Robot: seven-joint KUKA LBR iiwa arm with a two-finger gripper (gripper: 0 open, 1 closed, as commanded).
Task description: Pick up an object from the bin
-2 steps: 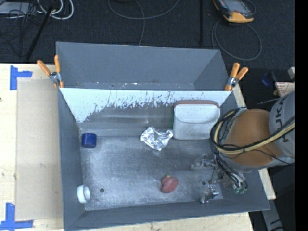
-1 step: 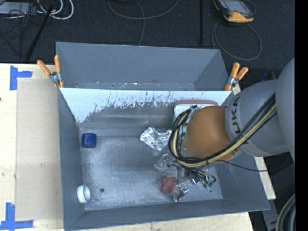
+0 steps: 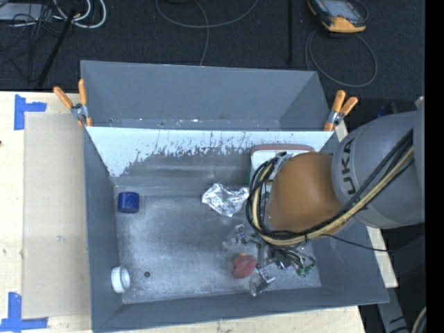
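My gripper [image 3: 249,261] is low over the bin floor at the front right, under the orange wrist cover. It is open, with one metal finger [image 3: 238,241] behind and the other [image 3: 259,283] in front of a small red rounded thing [image 3: 242,267] that lies on the floor between them. Whether the fingers touch it I cannot tell. A crumpled piece of silver foil [image 3: 223,199] lies just behind and to the left of the gripper.
A small blue block [image 3: 127,201] lies at the left wall. A white round cap [image 3: 120,278] sits in the front left corner. A white flat thing with a pinkish rim [image 3: 277,154] shows at the back right, partly hidden by the arm.
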